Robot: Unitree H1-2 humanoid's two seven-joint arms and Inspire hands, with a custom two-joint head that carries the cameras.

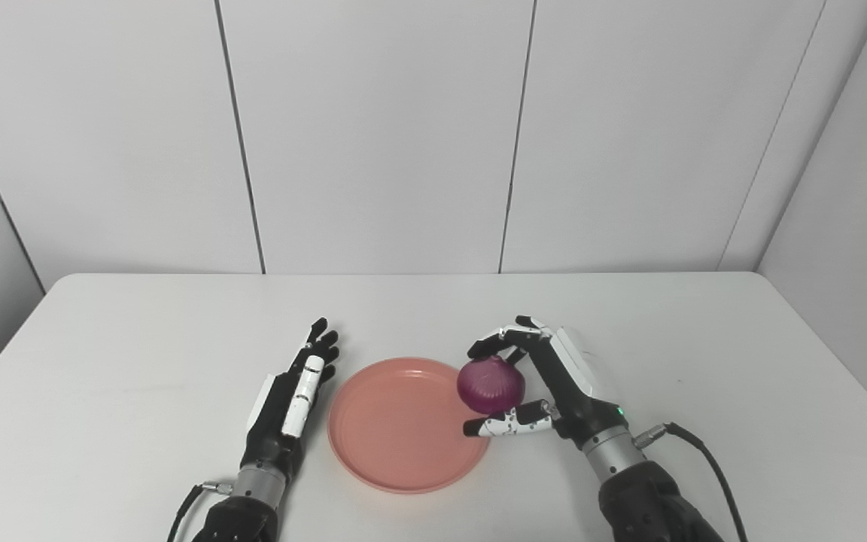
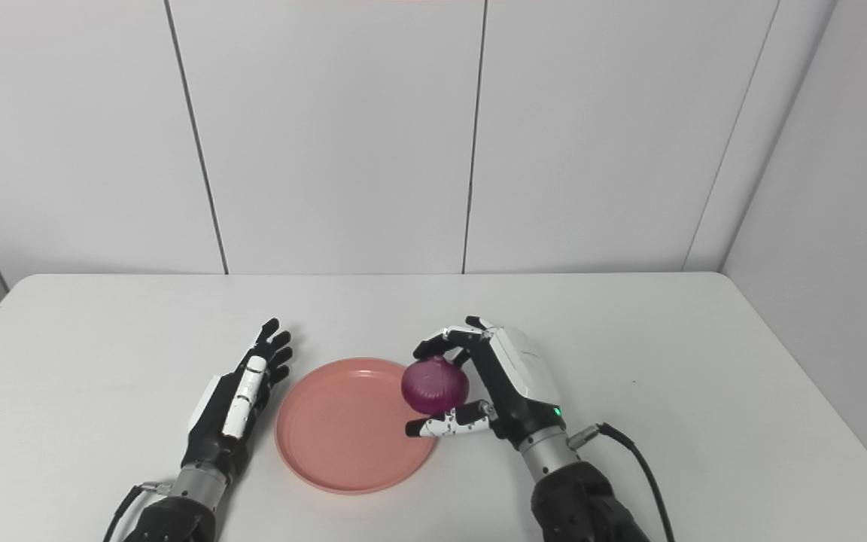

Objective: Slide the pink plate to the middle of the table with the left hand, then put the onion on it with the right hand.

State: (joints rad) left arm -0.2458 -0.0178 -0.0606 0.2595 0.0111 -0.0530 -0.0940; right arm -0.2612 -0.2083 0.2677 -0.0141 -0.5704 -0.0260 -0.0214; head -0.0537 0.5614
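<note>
Right hand (image 1: pixel 546 384) grips the onion (image 1: pixel 491 385) over the plate (image 1: pixel 403 429) rim, not centre. Early release risks a roll onto the table (image 1: pixel 140 339). Left hand (image 1: pixel 294 399) flat, holding nothing, beside the plate.

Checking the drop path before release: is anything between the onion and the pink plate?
Nothing visible. The right hand holds the onion over the pink plate at its right rim; its surface is bare. The left hand rests beside it.

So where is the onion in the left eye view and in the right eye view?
Left eye view: the onion sits right of centre, in the right hand, over the pink plate's right rim.
Right eye view: the onion is at centre, over the same rim.
Shared landmark: the pink plate.
</note>
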